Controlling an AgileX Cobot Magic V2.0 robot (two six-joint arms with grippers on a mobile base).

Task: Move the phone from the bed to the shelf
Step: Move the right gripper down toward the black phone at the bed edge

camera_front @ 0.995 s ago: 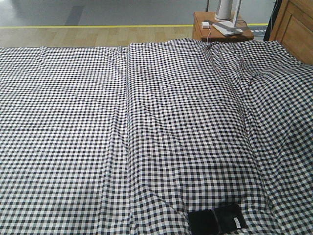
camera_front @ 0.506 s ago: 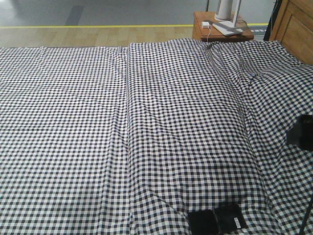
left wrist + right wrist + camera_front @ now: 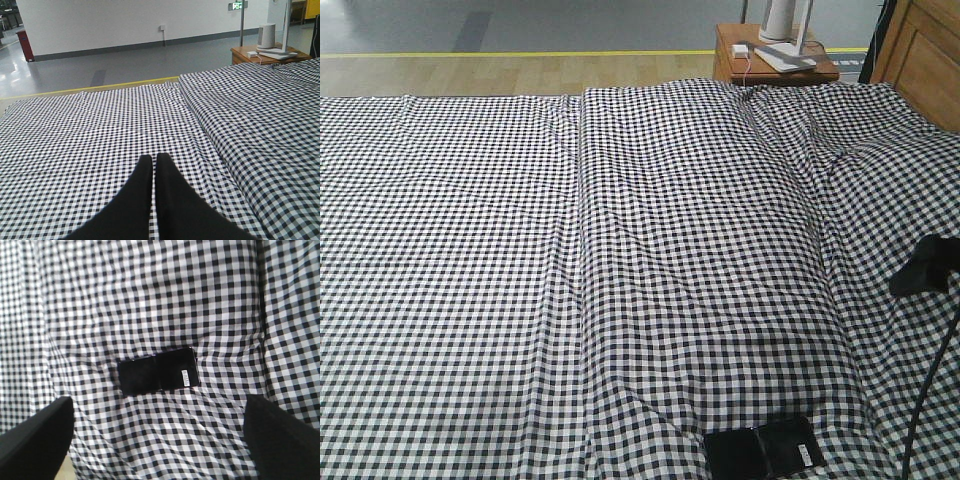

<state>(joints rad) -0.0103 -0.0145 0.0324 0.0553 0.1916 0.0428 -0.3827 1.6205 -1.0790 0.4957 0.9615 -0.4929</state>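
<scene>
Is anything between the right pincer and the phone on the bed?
Nothing visible does. The phone lies flat on the bed, only checked sheet around it, and the open right pincer hangs over it.

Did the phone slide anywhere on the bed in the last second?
No. The phone sits in the same spot on the bed, beside the same long crease near the front view's bottom edge.

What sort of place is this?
Likely a mock bedroom inside a large hall or lab: a gingham-covered bed with a wooden nightstand beside it, but bare grey floor with a yellow line beyond, and a green exit-style sign high up.
</scene>
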